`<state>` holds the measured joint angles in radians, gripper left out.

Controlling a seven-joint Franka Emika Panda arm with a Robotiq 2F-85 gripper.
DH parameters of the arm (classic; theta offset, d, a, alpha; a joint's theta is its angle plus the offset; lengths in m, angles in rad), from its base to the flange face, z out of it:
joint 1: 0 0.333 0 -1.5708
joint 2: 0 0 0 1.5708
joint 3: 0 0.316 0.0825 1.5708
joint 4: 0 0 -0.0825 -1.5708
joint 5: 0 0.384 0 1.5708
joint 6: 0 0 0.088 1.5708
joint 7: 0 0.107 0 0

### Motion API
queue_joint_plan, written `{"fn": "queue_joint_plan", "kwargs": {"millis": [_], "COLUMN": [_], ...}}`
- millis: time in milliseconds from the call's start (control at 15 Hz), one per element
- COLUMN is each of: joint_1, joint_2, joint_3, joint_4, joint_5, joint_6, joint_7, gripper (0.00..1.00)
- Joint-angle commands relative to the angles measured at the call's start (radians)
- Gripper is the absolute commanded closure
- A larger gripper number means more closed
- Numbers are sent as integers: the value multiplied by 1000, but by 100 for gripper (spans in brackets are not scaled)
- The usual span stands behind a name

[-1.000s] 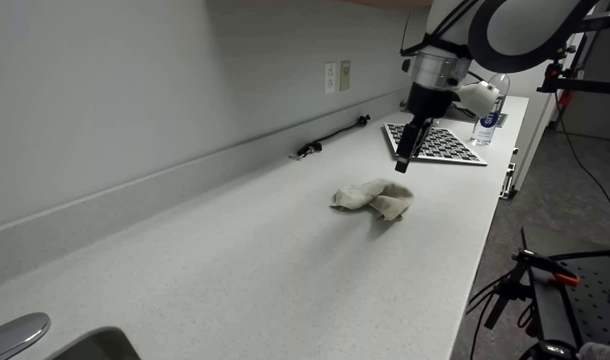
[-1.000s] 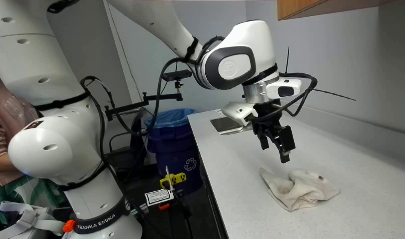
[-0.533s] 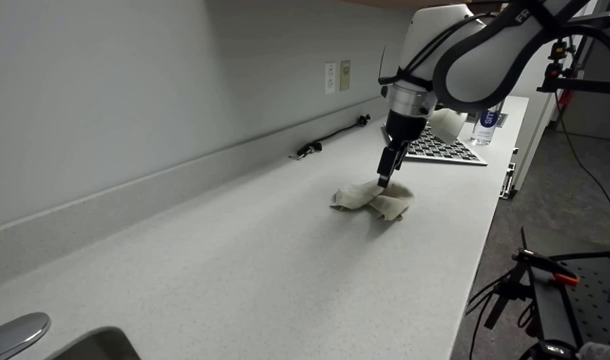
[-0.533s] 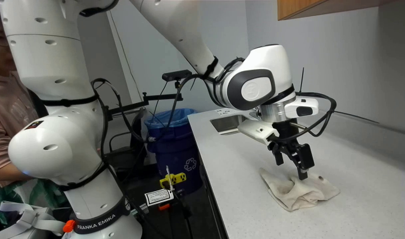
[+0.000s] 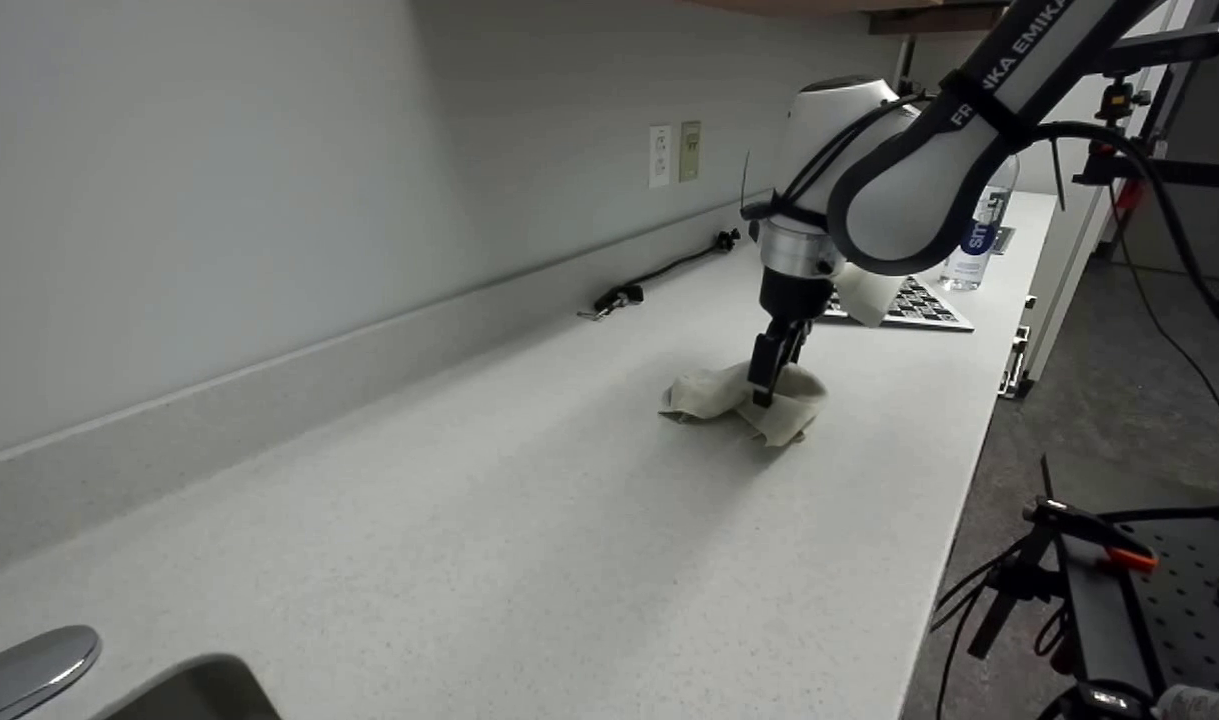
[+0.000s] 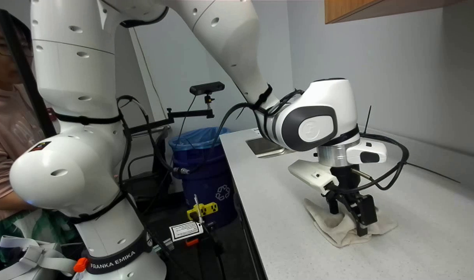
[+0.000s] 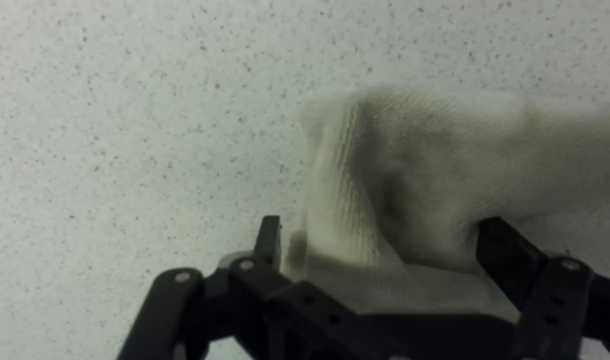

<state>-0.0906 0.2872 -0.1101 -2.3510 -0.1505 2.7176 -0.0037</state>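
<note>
Checking the hold: black jointed fingers (image 7: 507,260) point down, spread wide, nothing clamped. Crumpled off-white fabric cloth (image 7: 445,165) sits between them, bunched on the white grey-speckled surface (image 5: 419,500). One fingertip is just outside its ribbed edge; the other looks pushed against the fabric across the hollow. Can't tell if either tip reaches the surface. Cloth reads light, soft, limp: nothing to break, decent friction, so a modest squeeze should do. Catch is it has no stiffness; a shallow bite could slip off or pick up a single layer. I'd take the raised fold right between the fingers, where layers stack, and bite low without scraping the surface. Outlying corner is a worse pick, thin and lying low. If lifted, loose ends would likely dangle and drag. Farther along in an exterior view, well apart from the cloth: flat black-and-white checkered board (image 5: 926,306), partly hidden by the white robot arm (image 5: 909,205), then a clear plastic bottle with a blue label (image 5: 972,250). Neither crowds the grip.
</note>
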Motion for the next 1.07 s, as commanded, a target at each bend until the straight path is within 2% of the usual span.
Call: {"fn": "queue_joint_plan", "kwargs": {"millis": [0,267,333,400,667,1000], "joint_1": [13,19,21,25,33,7], "joint_2": [36,53,56,59,56,-10], "joint_3": [-5,-8,-9,-12,-15,15], "joint_4": [27,35,37,39,46,22], "joint_5": [5,1,0,-5,-6,54], "joint_6": [2,-3,-2,0,-5,-47], "joint_7": [13,23,25,32,51,11], "gripper": [0,0,9,28,58,95]}}
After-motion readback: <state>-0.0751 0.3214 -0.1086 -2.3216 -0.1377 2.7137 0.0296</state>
